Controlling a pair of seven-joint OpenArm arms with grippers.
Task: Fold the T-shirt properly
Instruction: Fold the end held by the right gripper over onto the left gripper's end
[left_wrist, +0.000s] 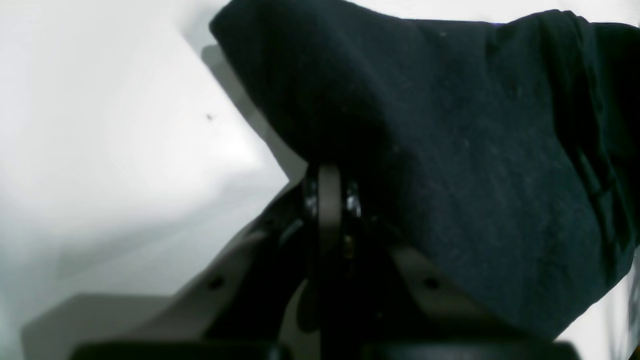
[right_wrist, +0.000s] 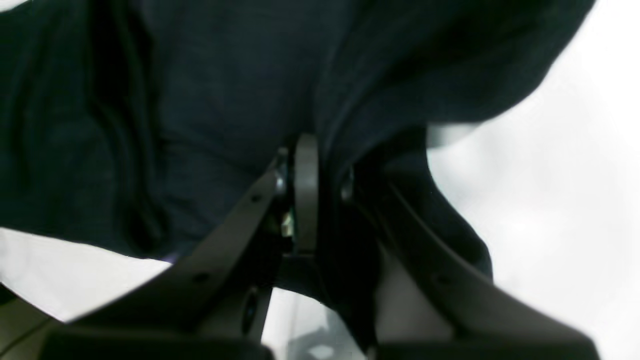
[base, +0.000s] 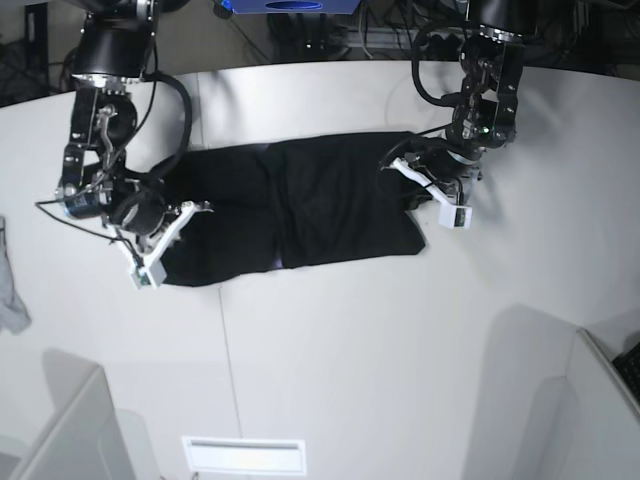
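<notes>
While both arms reach down at opposite ends, the left gripper (base: 418, 185) and right gripper (base: 163, 238) pinch the T-shirt (base: 300, 215) — jaws closed.

Base view looks steeply down from high above, far off, taking in the whole white table (base: 330, 340). Each wrist view sits close behind its jaws, facing out at the black T-shirt (base: 290, 210), shared by all views.

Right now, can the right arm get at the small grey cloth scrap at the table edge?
Probably not yet: the right gripper is shut on the T-shirt. The cloth scrap lies apart, with bare table between.
</notes>
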